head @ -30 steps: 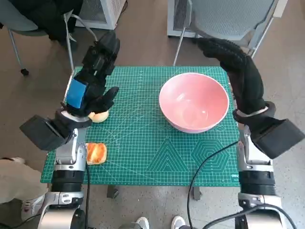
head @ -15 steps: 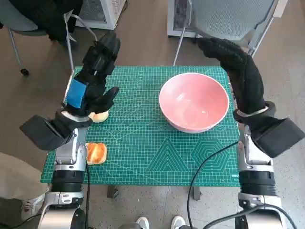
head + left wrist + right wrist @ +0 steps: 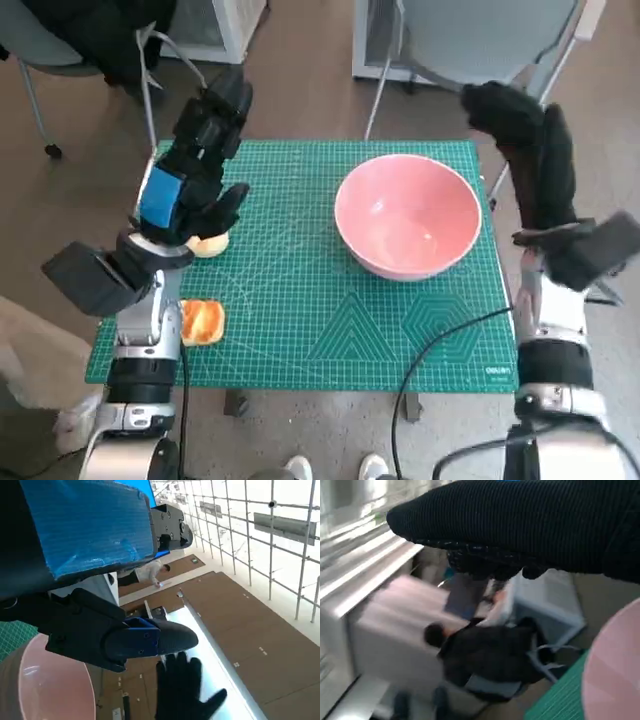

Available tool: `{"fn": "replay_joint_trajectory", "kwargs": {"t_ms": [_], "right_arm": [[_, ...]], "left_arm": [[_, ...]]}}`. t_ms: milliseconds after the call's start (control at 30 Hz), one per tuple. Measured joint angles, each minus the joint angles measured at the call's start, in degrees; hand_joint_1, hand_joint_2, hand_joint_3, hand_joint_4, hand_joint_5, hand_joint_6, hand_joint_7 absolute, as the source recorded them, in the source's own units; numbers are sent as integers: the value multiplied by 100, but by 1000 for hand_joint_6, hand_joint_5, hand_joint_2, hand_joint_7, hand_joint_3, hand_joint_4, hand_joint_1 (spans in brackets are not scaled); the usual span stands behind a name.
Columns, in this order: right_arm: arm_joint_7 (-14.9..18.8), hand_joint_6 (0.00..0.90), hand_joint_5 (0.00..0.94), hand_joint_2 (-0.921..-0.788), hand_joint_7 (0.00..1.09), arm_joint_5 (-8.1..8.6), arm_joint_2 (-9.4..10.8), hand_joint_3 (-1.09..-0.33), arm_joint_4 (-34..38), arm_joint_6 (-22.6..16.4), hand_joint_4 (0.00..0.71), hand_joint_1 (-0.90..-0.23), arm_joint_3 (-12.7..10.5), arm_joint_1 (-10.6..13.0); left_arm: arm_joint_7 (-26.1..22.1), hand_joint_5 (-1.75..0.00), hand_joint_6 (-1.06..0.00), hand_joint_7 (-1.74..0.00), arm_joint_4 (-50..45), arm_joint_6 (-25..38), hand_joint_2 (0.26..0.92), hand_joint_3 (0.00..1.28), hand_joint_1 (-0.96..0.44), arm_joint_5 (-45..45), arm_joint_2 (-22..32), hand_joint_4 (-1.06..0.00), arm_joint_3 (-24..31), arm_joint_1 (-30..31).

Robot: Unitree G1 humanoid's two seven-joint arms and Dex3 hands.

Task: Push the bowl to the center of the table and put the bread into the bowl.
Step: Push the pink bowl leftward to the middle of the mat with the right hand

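STEP: bowl push | right hand point(image 3: 515, 125) fingers spread, empty, beyond pink bowl point(image 3: 408, 212) rim; left hand point(image 3: 195, 175) open above bread roll point(image 3: 208, 243) | contact was best made low on the wall.

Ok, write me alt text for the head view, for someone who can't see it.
A pink bowl sits right of centre on a green mat, with the gloved right robot hand raised beside its far right edge, not touching it. The left robot hand hovers open over one piece of bread at the mat's left edge; another bread piece lies nearer the robot.
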Motion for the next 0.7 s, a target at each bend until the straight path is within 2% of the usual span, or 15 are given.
{"fn": "replay_joint_trajectory", "kwargs": {"t_ms": [133, 300, 700], "right_arm": [[-232, -1, 0, -921, 287, -52, -77, -937, 535, 37, 64, -725, -51, -179], [-510, -1, 0, -921, 289, -203, -126, -957, 994, 160, 59, -712, -65, -310], [-804, -1, 1, -921, 278, -435, -126, -982, 1524, 681, 57, -697, -59, -347]], "left_arm": [[1, 0, -81, -220, -21, 3, 921, 437, -718, 0, -1, -42, 0, 1], [19, 0, -77, -218, -57, 7, 921, 442, -722, 0, 0, -38, 5, 1], [69, 0, -75, -217, -134, 13, 921, 448, -725, 1, 2, -36, 19, 32]]}}
